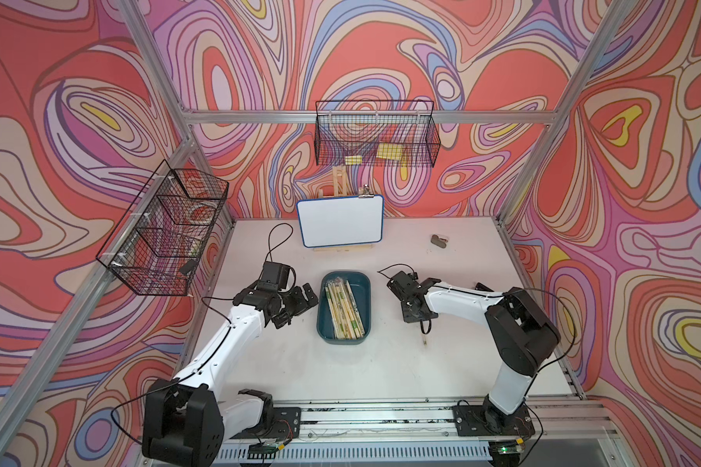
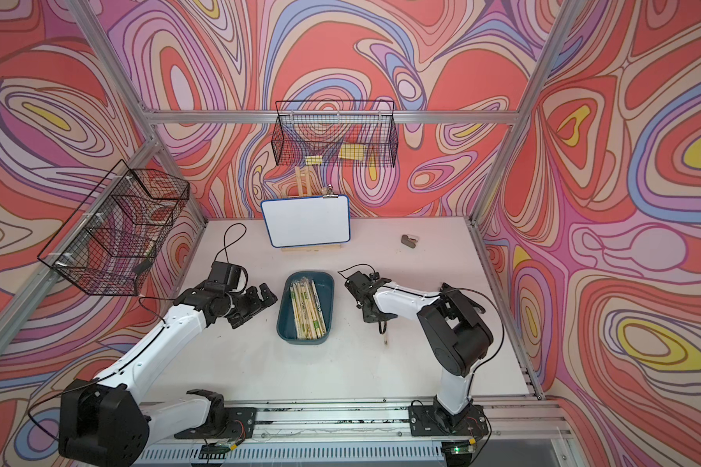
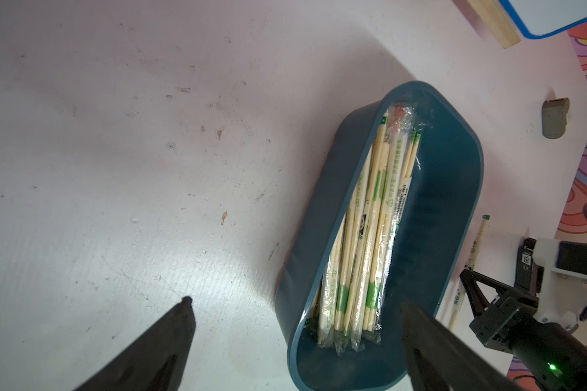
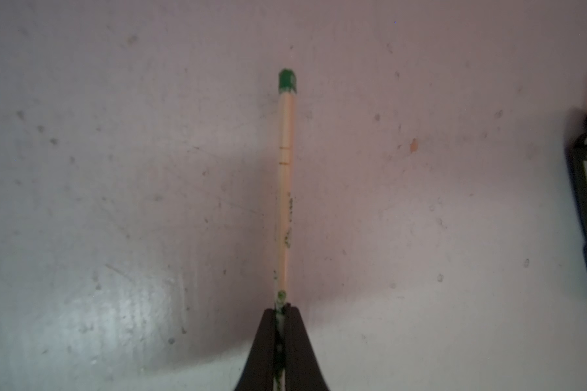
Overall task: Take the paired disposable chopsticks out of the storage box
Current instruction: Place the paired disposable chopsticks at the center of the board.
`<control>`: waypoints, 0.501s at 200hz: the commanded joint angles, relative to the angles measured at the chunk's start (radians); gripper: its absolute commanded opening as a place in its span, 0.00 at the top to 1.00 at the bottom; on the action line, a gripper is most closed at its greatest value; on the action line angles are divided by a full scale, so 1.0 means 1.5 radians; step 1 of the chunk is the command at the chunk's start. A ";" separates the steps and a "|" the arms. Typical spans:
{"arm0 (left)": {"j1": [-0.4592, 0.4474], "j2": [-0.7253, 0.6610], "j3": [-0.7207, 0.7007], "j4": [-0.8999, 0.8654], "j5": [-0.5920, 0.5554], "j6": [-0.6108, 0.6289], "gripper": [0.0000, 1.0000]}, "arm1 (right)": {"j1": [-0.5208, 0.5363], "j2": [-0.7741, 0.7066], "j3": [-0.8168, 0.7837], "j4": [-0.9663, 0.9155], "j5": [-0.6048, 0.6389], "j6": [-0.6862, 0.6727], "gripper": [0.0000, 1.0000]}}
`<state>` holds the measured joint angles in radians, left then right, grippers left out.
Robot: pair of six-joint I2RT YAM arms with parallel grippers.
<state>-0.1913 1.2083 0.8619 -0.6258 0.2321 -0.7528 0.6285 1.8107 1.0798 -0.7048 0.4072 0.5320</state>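
Scuffed white table [image 1: 381, 364]. Noted: left gripper [image 1: 298, 305] spread wide, empty, levelled toward box [image 1: 361, 295], just beside its left wall. Noted: right gripper [image 4: 282, 313] pointing down, clamped on one pair [image 4: 285, 169], outside box, right side. Other chopsticks [image 1: 343, 309] lie inside box.

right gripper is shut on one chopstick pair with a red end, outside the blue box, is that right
Not quite: the chopstick pair has a green end, not a red one; the right wrist view shows it. The rest holds: the right gripper is shut on it, outside the storage box.
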 commanded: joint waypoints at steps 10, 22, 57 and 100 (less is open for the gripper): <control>-0.003 0.018 0.023 -0.006 -0.002 0.005 0.00 | -0.010 0.019 0.000 0.008 0.025 -0.001 0.99; -0.003 0.023 0.026 -0.003 0.000 0.007 0.00 | -0.011 0.018 -0.002 0.009 0.026 0.002 0.94; -0.003 0.035 0.035 0.000 0.001 0.010 0.00 | -0.011 -0.004 -0.001 0.006 0.016 0.010 0.71; -0.003 0.048 0.046 0.005 0.009 0.015 0.00 | -0.011 -0.048 0.017 -0.010 0.000 0.015 0.63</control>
<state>-0.1913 1.2667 0.8986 -0.6224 0.2340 -0.7513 0.6155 1.8019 1.0809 -0.7040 0.4225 0.5423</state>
